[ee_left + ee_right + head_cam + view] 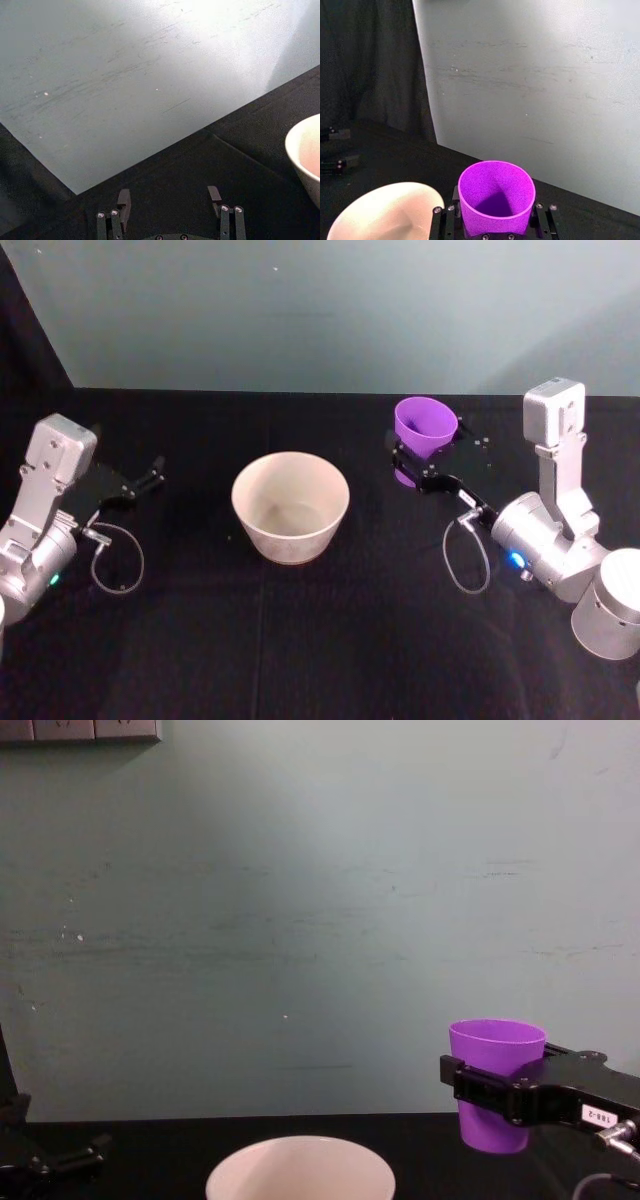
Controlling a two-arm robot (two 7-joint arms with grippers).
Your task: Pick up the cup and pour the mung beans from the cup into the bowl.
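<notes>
- The cup (425,423) is held upright in the right pincer (432,447). One dark finger is pressed against each side of its wall, below the rim.
- The cup is found to the right of the bowl (290,535) and slightly farther back. It is clearly apart from the bowl, with a strip of black bench (330,640) between them.
- In the chest view the cup's rim is seen well above the bowl's rim. The cup's base is clear of the bench.
- The bowl is set upright near the middle of the bench, with its opening facing up.
- The left pincer (150,475) is kept low at the left side, well apart from the bowl. Its fingers are spread wide and nothing is held.
- A pale green wall (300,920) is seen behind the bench.
</notes>
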